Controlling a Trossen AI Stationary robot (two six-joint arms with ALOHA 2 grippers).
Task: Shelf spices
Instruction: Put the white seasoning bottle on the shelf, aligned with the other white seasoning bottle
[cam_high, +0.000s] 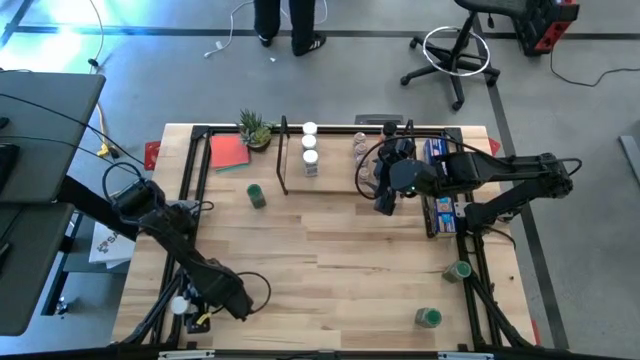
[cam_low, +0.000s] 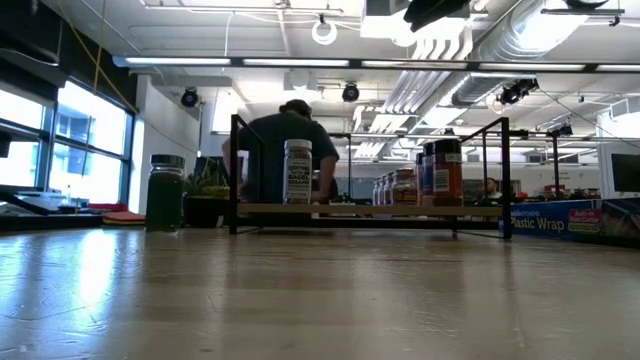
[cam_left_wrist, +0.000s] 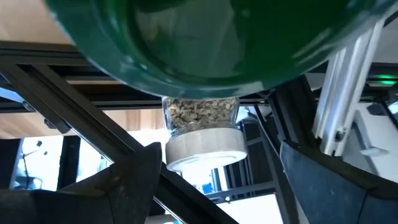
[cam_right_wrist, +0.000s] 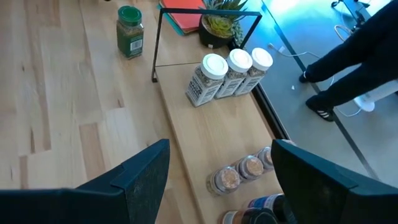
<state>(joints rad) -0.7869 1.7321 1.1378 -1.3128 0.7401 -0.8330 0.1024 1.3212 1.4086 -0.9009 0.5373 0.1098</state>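
Note:
The shelf (cam_high: 340, 185) stands at the table's far side. On it are three white-topped spice jars (cam_right_wrist: 229, 71) in a row and several brown-topped jars (cam_right_wrist: 239, 171). Green-lidded jars stand on the table at the shelf's left end (cam_high: 257, 195) and near the right edge (cam_high: 457, 270) (cam_high: 430, 317). My left gripper (cam_high: 185, 305) is at the near left corner, open, its fingers on either side of a white-capped jar of pale flakes (cam_left_wrist: 202, 134). A green lid (cam_left_wrist: 205, 43) looms close above it. My right gripper (cam_right_wrist: 217, 180) hovers open over the shelf, holding nothing. My left gripper stands open around the white-capped jar. One finger (cam_left_wrist: 134, 180) lies right beside the white cap (cam_left_wrist: 205, 152) and the other stands apart from it. I cannot tell whether the near finger touches the cap.
A long blue box (cam_high: 440, 195) lies at the shelf's right end. A small potted plant (cam_high: 255, 130) and a red folder (cam_high: 230, 152) sit at the far left. Black frame rails (cam_high: 185, 215) run along the table's sides. A person (cam_low: 285, 150) is behind the shelf.

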